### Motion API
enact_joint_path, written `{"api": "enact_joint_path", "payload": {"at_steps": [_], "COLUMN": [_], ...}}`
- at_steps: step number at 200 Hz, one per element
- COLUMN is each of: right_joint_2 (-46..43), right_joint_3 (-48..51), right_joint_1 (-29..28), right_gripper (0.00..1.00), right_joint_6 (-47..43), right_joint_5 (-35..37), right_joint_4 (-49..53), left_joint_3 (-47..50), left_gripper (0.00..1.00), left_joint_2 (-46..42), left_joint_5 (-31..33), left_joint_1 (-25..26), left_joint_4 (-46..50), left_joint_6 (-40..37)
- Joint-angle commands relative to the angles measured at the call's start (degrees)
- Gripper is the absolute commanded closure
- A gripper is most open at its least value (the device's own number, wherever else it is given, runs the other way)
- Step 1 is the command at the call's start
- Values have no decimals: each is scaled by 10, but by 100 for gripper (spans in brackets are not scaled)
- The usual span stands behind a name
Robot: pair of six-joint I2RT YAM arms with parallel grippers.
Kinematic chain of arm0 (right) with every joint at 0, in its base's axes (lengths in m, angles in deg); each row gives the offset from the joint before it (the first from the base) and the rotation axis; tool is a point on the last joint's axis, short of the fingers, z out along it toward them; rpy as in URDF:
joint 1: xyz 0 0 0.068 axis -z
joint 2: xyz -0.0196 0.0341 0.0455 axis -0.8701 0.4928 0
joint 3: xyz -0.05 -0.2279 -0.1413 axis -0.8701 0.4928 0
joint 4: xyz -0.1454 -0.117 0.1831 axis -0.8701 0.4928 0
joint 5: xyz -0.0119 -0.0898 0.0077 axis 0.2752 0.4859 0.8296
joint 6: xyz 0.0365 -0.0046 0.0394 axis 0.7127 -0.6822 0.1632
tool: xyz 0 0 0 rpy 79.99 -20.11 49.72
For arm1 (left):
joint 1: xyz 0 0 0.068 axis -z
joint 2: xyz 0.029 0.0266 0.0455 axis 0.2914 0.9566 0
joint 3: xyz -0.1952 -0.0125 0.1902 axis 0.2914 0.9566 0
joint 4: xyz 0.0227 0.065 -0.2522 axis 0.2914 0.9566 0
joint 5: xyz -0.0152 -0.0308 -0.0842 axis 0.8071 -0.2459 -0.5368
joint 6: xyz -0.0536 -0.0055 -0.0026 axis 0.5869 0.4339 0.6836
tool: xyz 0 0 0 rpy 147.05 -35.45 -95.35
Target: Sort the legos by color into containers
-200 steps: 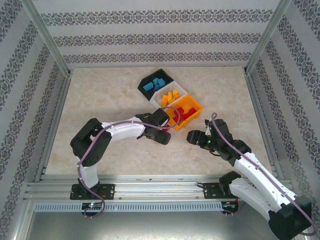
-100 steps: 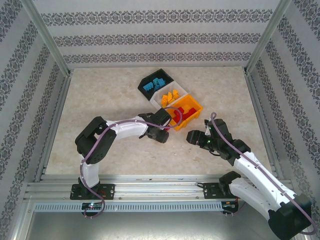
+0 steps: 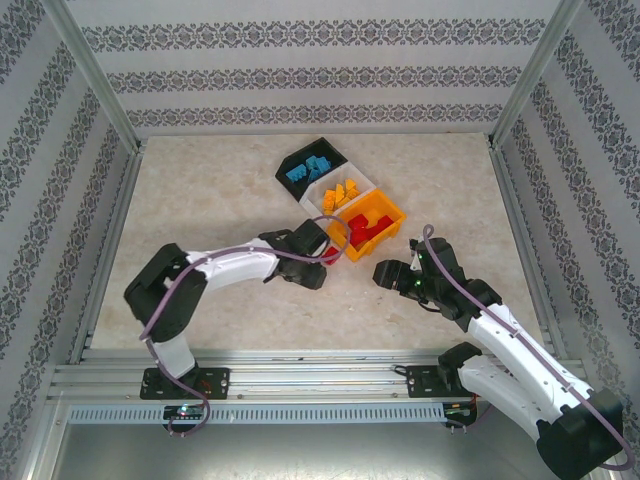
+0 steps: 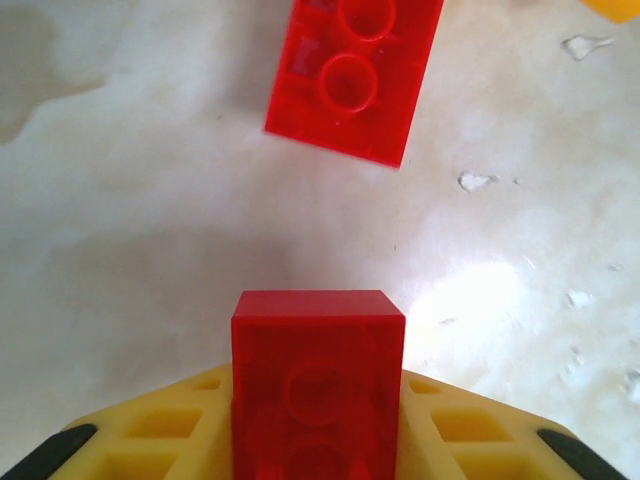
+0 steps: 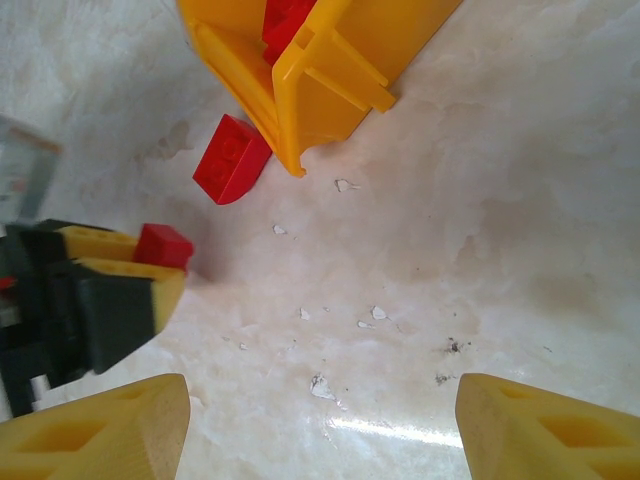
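Observation:
My left gripper (image 4: 318, 385) is shut on a red lego (image 4: 318, 340), which stands between its yellow fingers (image 4: 150, 430) just above the table. A second red lego (image 4: 352, 75) lies loose on the table ahead of it, beside the front corner of the orange container (image 5: 320, 60). From above, the left gripper (image 3: 322, 262) sits just in front of that orange container (image 3: 385, 212). My right gripper (image 5: 320, 430) is open over bare table, right of the left one. The right wrist view shows the held lego (image 5: 163, 245) and the loose one (image 5: 232, 158).
Three joined containers run diagonally: black (image 3: 322, 148) with blue legos (image 3: 308, 168), white (image 3: 366, 184) with orange-yellow legos (image 3: 342, 192), orange with red legos (image 3: 362, 228). Patterned walls and metal posts enclose the table. Bare tabletop stretches to the left and far right.
My left gripper closed on a red lego and drew back slightly from the orange container's front, its elbow swinging left. The right arm has not moved.

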Motion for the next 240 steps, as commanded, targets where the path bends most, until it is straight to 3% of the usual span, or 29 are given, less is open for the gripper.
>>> {"api": "enact_joint_path", "payload": {"at_steps": [1, 44, 77, 183, 221, 240], "right_joint_2": [7, 16, 12, -25, -49, -55], "right_joint_3": [11, 20, 27, 23, 23, 25], "right_joint_1": [5, 5, 5, 7, 7, 8], "right_gripper": [29, 29, 28, 27, 26, 26], "right_joint_6": [12, 22, 24, 26, 30, 30], "right_joint_5": [-13, -17, -14, -11, -6, -1], "right_joint_4": [-15, -26, -21, 26, 46, 52], "left_joint_3": [25, 31, -31, -412, -469, -475], "left_gripper": [64, 64, 64, 62, 58, 48], "left_joint_2": [-57, -104, -45, 247, 286, 291], "left_joint_5": [-47, -175, -272, -313, -307, -308], "left_joint_1": [-29, -66, -81, -81, -80, -80], "left_joint_4": [-43, -141, -208, -99, -68, -66], "left_joint_6": [39, 114, 158, 123, 116, 114]}}
